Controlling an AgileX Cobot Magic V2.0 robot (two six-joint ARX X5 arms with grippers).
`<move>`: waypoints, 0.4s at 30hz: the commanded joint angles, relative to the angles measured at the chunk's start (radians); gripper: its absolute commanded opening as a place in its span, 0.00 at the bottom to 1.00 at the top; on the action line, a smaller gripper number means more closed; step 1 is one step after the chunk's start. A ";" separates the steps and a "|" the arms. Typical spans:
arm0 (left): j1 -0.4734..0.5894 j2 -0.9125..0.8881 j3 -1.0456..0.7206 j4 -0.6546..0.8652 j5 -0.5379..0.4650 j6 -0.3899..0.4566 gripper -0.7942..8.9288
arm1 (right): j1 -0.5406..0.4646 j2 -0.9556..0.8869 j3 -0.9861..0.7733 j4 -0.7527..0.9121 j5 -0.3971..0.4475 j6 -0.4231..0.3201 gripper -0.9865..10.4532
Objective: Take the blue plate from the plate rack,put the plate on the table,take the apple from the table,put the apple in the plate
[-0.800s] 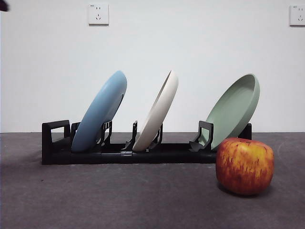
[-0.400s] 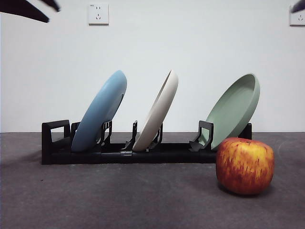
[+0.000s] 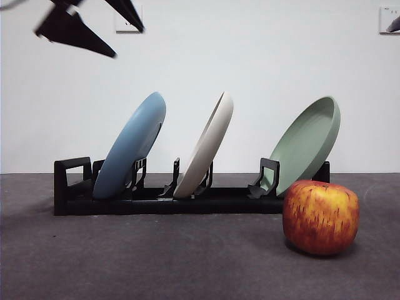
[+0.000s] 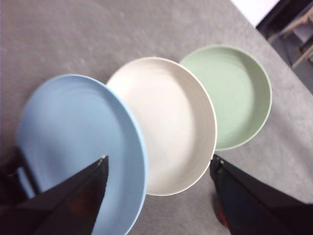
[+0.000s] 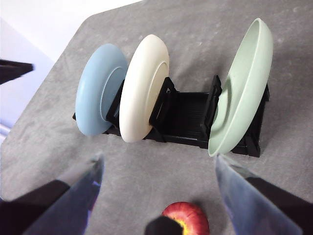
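Observation:
The blue plate point(image 3: 131, 147) leans in the leftmost slot of the black plate rack point(image 3: 72, 187). It also shows in the left wrist view point(image 4: 73, 137) and the right wrist view point(image 5: 95, 98). The apple point(image 3: 320, 217) sits on the table point(image 3: 156, 262) in front of the rack's right end, and shows in the right wrist view point(image 5: 186, 218). My left gripper point(image 3: 128, 42) is open and empty, high above and left of the blue plate; its wrist view point(image 4: 160, 159) looks down on the plates. My right gripper point(image 5: 159, 159) is open and empty, above the apple.
A cream-white plate point(image 3: 205, 147) leans in the rack's middle slot and a sage-green plate point(image 3: 306, 144) in its right slot. A white wall with two sockets point(image 3: 129, 19) stands behind. Only a black tip of the right arm point(image 3: 394, 25) shows at the top right.
My left gripper has come further into the front view from the top left corner, moving right and down. The plates, rack and apple have not moved.

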 commanded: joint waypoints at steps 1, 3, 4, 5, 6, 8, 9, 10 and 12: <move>-0.032 0.097 0.070 -0.037 -0.037 0.013 0.44 | 0.002 0.000 0.003 0.005 -0.001 -0.010 0.42; -0.047 0.145 0.109 -0.056 -0.060 0.013 0.44 | 0.002 0.000 0.003 0.005 -0.001 -0.010 0.42; -0.055 0.175 0.130 -0.062 -0.074 0.013 0.44 | 0.002 0.000 0.003 0.005 -0.001 -0.010 0.42; -0.060 0.195 0.143 -0.066 -0.083 0.014 0.44 | 0.002 0.000 0.003 0.004 -0.001 -0.010 0.42; -0.064 0.211 0.153 -0.067 -0.095 0.015 0.44 | 0.002 0.000 0.003 0.004 -0.001 -0.010 0.42; -0.073 0.246 0.162 -0.055 -0.117 0.016 0.44 | 0.002 0.000 0.003 0.004 0.000 -0.010 0.42; -0.076 0.256 0.162 -0.053 -0.125 0.015 0.44 | 0.002 0.000 0.003 0.004 0.000 -0.010 0.42; -0.077 0.269 0.162 -0.051 -0.130 0.015 0.44 | 0.002 0.000 0.003 0.004 0.002 -0.010 0.42; -0.077 0.289 0.162 -0.050 -0.130 0.015 0.44 | 0.002 0.000 0.003 0.004 0.003 -0.010 0.42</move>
